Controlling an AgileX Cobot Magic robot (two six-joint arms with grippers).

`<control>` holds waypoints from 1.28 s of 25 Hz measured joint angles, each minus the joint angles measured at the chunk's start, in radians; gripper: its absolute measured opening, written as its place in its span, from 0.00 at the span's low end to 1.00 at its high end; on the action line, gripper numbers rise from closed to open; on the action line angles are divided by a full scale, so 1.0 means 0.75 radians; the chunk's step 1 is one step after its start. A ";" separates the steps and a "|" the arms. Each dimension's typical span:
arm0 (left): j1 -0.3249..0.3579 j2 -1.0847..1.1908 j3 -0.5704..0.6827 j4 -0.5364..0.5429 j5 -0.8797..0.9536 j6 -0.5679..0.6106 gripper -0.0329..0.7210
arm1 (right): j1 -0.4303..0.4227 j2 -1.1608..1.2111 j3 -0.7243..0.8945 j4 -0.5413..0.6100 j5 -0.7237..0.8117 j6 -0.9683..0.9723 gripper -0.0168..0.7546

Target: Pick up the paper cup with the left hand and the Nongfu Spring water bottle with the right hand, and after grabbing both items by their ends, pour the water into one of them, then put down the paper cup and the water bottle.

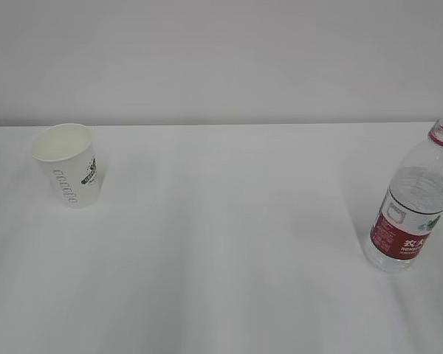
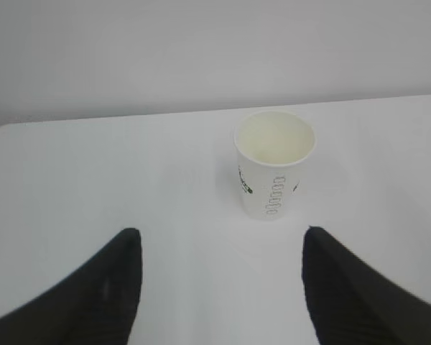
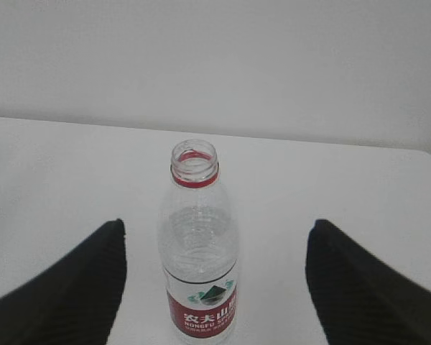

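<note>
The Nongfu Spring water bottle (image 1: 413,203) stands nearest, upright on the white counter (image 1: 229,243), its uncapped mouth up and long axis vertical. It is clear and ribbed, with a red neck ring and a red-and-white label. The right hand (image 3: 214,248) has its black fingers (image 3: 79,287) spread wide on either side of the bottle, touching nothing. Well apart from the bottle, across bare counter, the paper cup (image 1: 68,164) stands upright, rim up, white with a green logo and grey lettering. The left hand (image 2: 219,251) hangs short of the cup, fingers (image 2: 100,287) apart and empty. The counter's back edge meets a pale wall (image 1: 221,59) just behind the cup.
</note>
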 joint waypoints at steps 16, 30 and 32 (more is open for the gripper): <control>0.000 0.099 0.172 -0.036 -0.414 0.000 0.72 | 0.000 0.158 0.168 -0.088 -0.534 -0.008 0.78; 0.000 0.338 0.177 -0.073 -0.609 0.000 0.72 | 0.000 0.414 0.168 -0.101 -0.745 0.076 0.78; 0.000 0.410 0.177 -0.110 -0.644 0.000 0.72 | 0.000 0.452 0.168 -0.101 -0.773 0.094 0.78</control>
